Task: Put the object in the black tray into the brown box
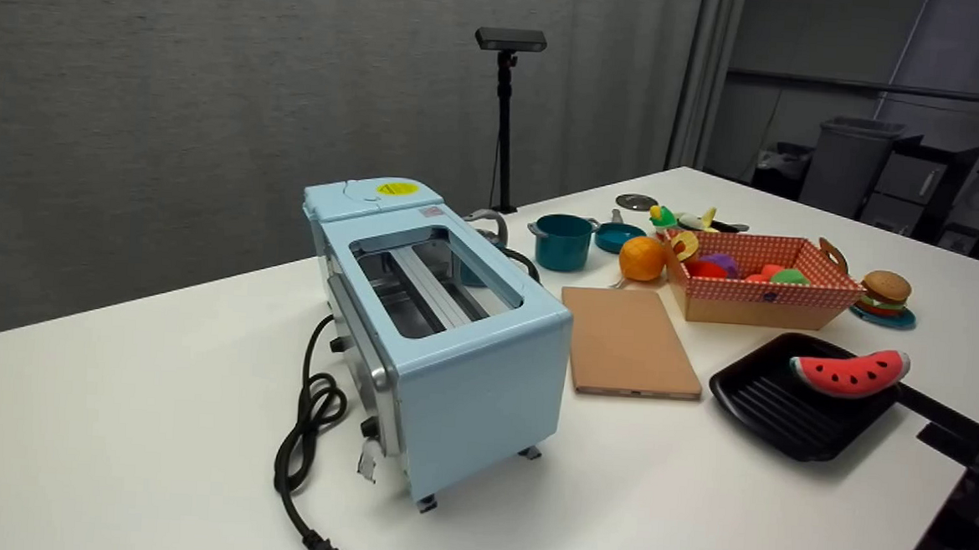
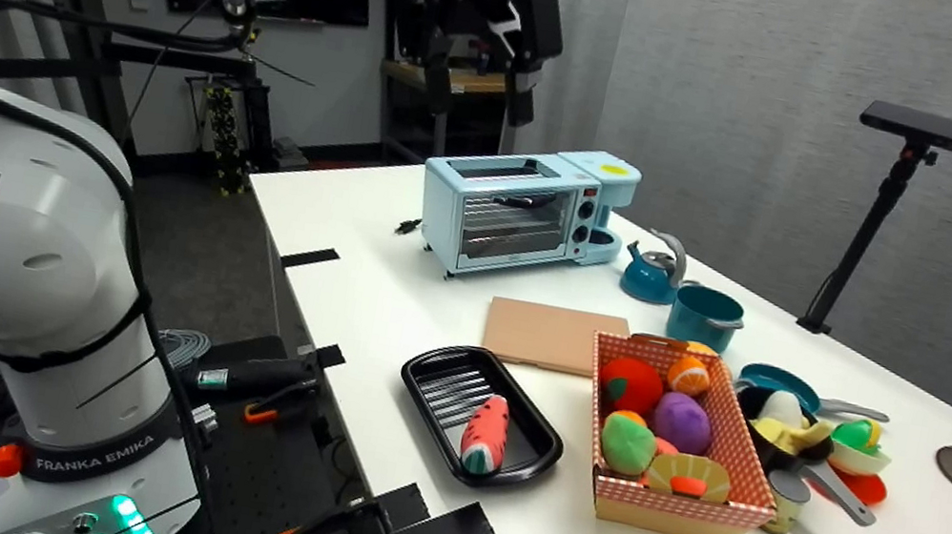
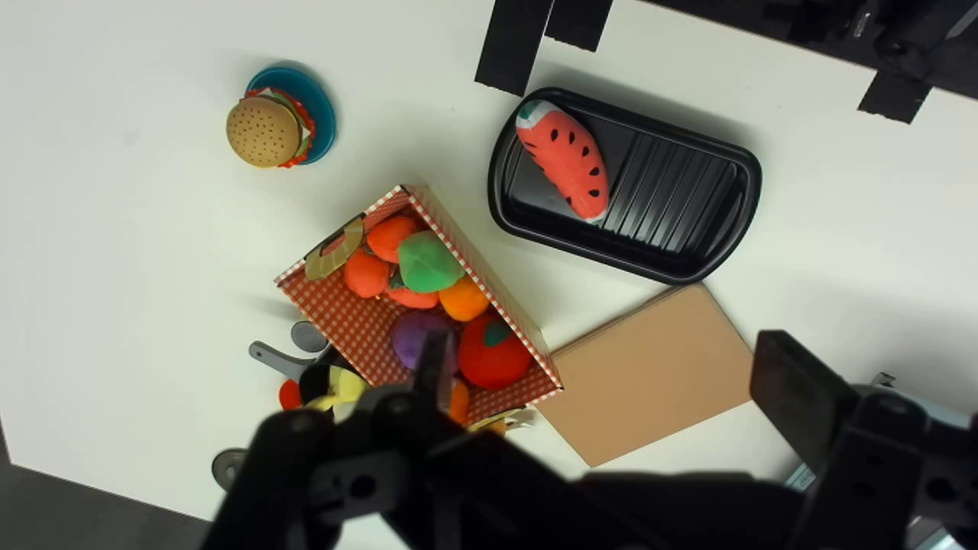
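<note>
Brown box point(image 3: 340, 309): left in my wrist view, toy foods point(image 3: 430, 263) inside.
Watermelon slice point(image 3: 565, 160): lying in the black tray point(image 3: 672, 191), long axis slanting upper left to lower right.
Claw point(image 3: 611, 367): my fingers stand wide apart, holding nothing; the slice lies up the view, slightly left of their gap's middle. I'd probably shift that way, turn, then descend to pinch across its width.
Black tray: near the box, apart from it.

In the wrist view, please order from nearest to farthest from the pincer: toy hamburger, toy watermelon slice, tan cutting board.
1. Tan cutting board: below, right of centre.
2. Toy watermelon slice: upper middle, in the black tray.
3. Toy hamburger: upper left.
</note>
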You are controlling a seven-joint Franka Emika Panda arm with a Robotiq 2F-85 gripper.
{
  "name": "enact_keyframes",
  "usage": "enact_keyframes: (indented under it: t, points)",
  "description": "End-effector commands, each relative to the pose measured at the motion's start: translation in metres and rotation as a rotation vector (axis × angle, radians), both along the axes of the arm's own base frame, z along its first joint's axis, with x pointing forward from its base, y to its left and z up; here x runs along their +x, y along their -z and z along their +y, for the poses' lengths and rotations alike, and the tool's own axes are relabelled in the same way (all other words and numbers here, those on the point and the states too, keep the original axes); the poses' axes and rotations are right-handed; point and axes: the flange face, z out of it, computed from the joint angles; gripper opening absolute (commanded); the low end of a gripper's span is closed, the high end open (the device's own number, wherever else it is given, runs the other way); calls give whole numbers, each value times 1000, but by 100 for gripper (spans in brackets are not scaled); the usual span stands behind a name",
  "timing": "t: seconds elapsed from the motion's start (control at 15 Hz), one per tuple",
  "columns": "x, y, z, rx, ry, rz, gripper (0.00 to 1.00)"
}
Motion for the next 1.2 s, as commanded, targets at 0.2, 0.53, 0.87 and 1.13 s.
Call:
enact_keyframes:
  t: [0.2,0.53,0.87,1.13]
  points:
    - [0,0,0,0,0,1,100]
    - [0,0,0,0,0,1,100]
    - [0,0,0,0,0,1,100]
    - [3,2,1,7,2,12,100]
